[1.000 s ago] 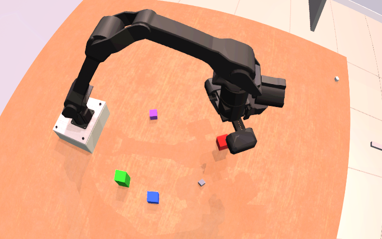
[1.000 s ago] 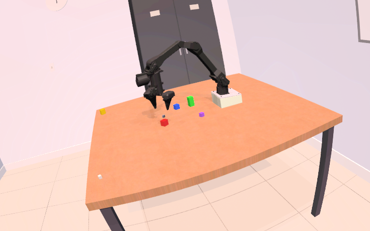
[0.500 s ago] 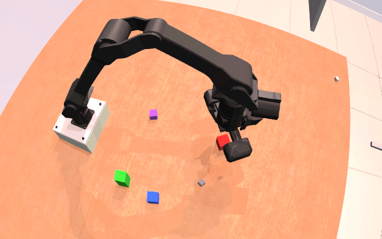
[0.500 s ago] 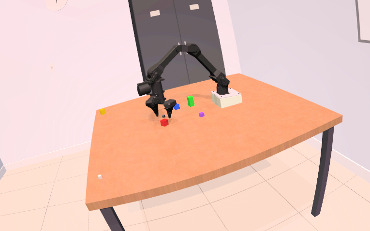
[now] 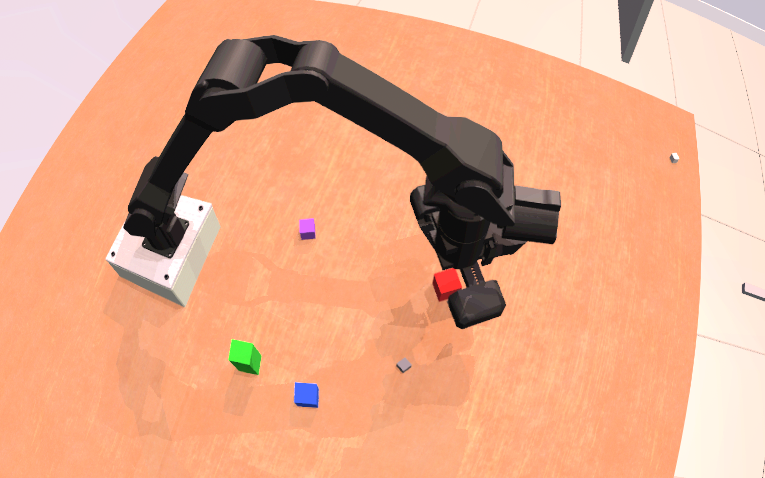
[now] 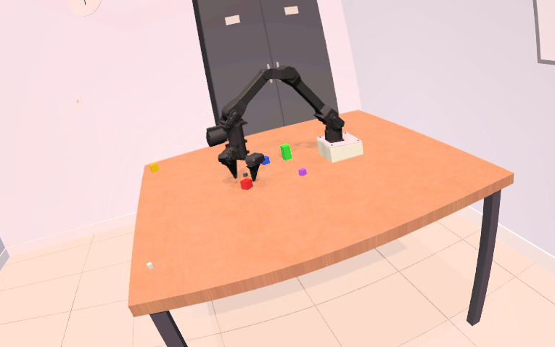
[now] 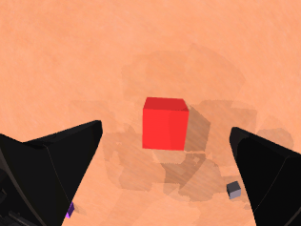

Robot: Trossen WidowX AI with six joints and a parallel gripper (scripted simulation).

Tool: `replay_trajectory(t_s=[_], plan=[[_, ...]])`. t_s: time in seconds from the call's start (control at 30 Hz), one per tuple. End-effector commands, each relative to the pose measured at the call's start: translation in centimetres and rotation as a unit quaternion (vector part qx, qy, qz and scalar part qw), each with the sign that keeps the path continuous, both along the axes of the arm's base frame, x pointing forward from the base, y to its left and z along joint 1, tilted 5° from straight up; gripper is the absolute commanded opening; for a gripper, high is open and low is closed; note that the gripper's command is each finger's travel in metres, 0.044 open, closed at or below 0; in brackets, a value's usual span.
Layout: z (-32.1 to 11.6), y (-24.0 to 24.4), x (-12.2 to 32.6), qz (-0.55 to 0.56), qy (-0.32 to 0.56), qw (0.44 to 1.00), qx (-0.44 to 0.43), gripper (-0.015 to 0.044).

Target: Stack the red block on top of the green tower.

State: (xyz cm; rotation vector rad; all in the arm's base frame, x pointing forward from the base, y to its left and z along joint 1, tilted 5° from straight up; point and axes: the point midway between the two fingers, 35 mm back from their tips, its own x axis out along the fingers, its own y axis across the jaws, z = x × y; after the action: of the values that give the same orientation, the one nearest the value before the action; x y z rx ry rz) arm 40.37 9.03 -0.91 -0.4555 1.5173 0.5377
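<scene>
- The tool [image 7: 166, 152] hangs wide apart with nothing between its fingers, pointing straight down at the table [image 6: 314, 223]. In the wrist view its two dark fingers fill the lower left and lower right corners. That spread looks chosen so the fingers can drop on either side of the cube.
- The arm [image 5: 373, 112] arches from its white base [image 5: 162, 252] at left of the top view across to the centre right, which sets the wrist almost over the target.
- The green tower [image 6: 285, 152] stands upright near the middle of the exterior view, taller than it is wide, well apart from the tool. I judge that this gap keeps the pick-up clear of any knock to it.
- The red block [image 7: 165, 123] lies flat on the table at the centre of the wrist view, between the fingers' lines but ahead of their tips, not touched. It is a plain bright red cube with sharp edges, its top face lighter than its side, turned slightly against the fingers.
- A blue cube [image 5: 305, 394], a purple cube [image 5: 307, 228] and a tiny grey cube [image 5: 403, 365] sit scattered around, none touching the red block.
</scene>
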Motion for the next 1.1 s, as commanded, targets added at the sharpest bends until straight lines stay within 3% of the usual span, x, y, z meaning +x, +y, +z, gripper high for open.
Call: replay_trajectory(t_s=[0.0, 0.97, 1.07], plan=[[-1.1, 0.1, -0.2, -0.002, 0.006, 1.0, 0.001, 0.044], [-2.5, 0.1, -0.3, -0.002, 0.006, 1.0, 0.001, 0.044], [-2.5, 0.1, -0.3, -0.002, 0.006, 1.0, 0.001, 0.0361]])
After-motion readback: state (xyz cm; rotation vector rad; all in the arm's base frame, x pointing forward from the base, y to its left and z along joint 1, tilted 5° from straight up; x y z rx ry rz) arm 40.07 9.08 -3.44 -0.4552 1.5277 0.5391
